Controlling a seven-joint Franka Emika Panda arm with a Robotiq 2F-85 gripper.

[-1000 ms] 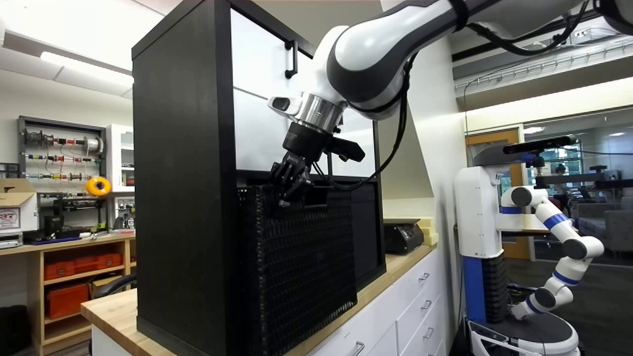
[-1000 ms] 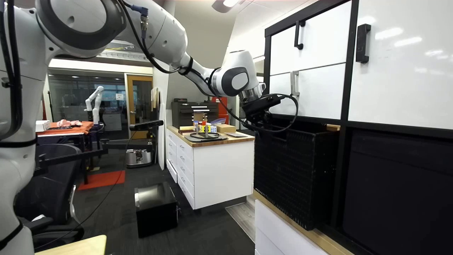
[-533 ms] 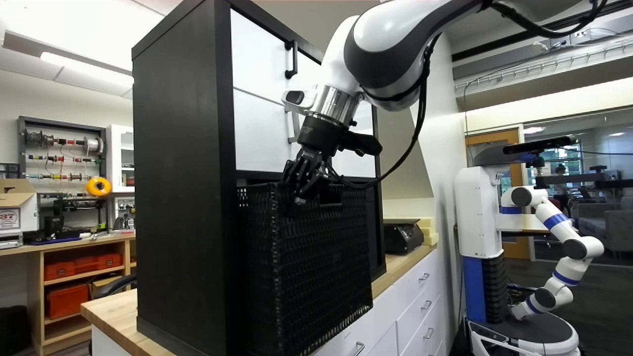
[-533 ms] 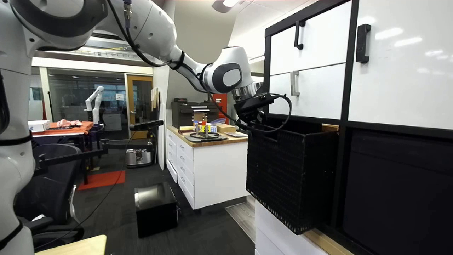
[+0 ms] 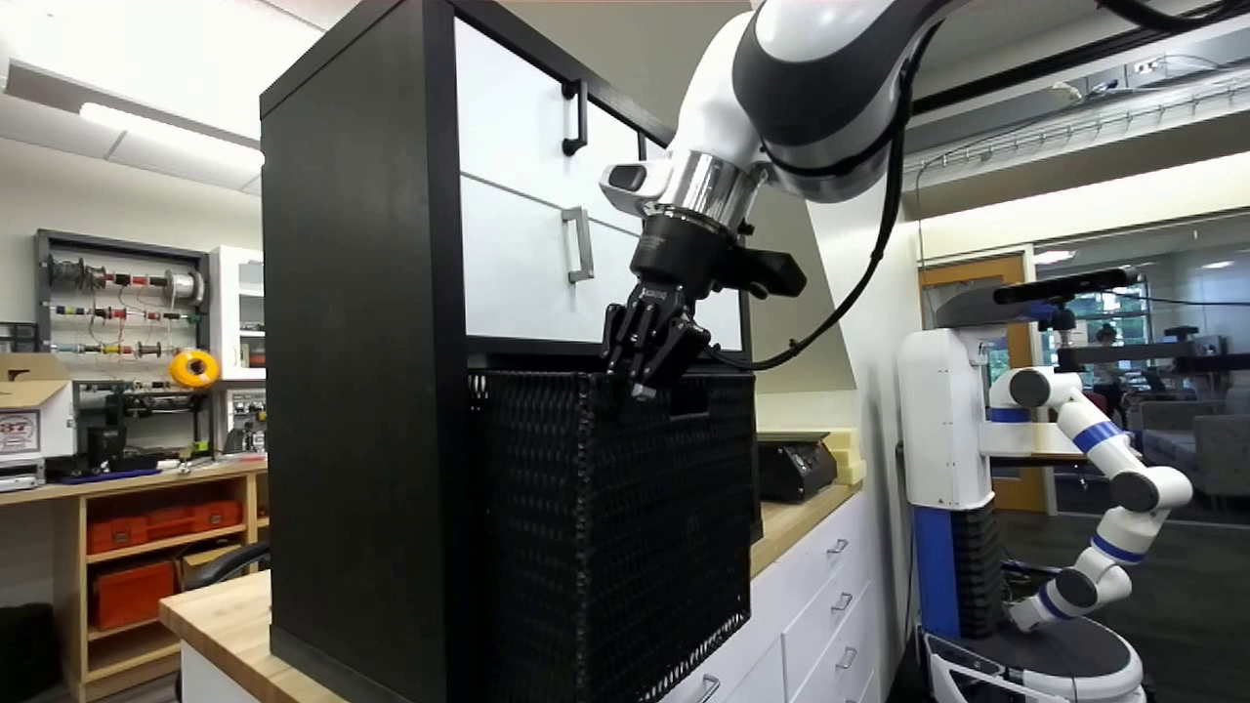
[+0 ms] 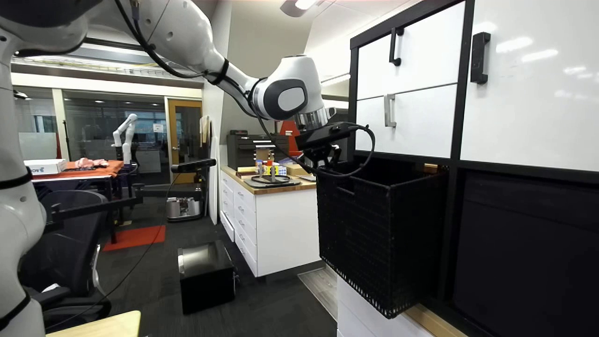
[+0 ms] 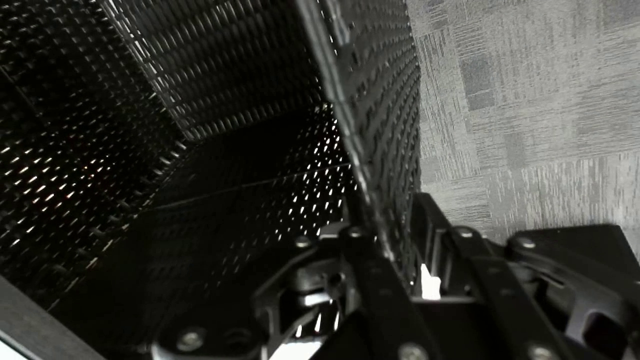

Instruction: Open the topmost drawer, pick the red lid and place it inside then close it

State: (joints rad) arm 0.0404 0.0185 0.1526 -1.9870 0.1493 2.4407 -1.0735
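End effector (image 7: 386, 212) releases woven basket drawer (image 6: 360, 229)

One finger inside, one outside, its opening jaws straddle the front wall near a corner. The drawer juts from the black cabinet (image 5: 356, 342), below white panels (image 6: 412, 121), overhanging the wooden bench (image 5: 225, 605).

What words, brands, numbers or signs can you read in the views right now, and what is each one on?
"37": red digits on the label of the brown-flapped box in an exterior view; its finer print is too small to read.
White box in an exterior view: lettering too blurred to read.
Black housing above the jaws: lettering too small to read.
White sheet: any print too small to read.
Wrist view: none.
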